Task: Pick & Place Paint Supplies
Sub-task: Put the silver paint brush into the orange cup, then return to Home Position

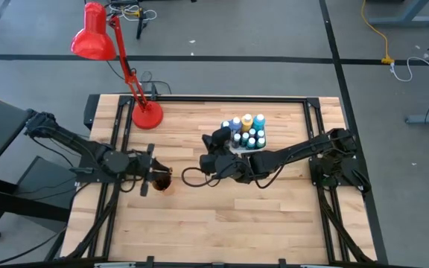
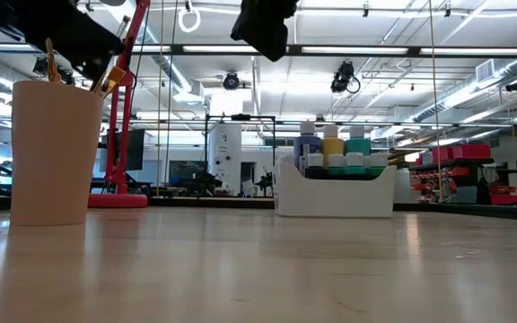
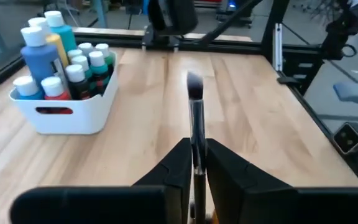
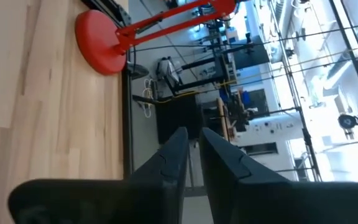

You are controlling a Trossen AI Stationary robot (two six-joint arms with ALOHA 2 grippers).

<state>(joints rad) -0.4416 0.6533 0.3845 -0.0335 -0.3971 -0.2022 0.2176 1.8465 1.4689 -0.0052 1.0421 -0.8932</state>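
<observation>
Beside red lamp [image 1: 118, 52], white tray [image 1: 238, 147], beige cup [image 1: 161, 181].

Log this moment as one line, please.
left gripper: shut on brush, over cup | right gripper: empty, raised beside tray | bottles: in tray

A pale wood counter [image 3: 241, 118] of narrow joined planks, smooth with a soft sheen, carries a smooth white plastic tray [image 3: 67, 115] packed with glossy plastic paint bottles [image 3: 39, 59] under white caps. The left gripper [image 3: 194, 165] has matt dark fingers [image 3: 229, 177] around a thin dark-handled paintbrush [image 3: 195, 106] with soft dark bristles. A glossy red lamp [image 1: 95, 33] stands on its smooth round base.
</observation>
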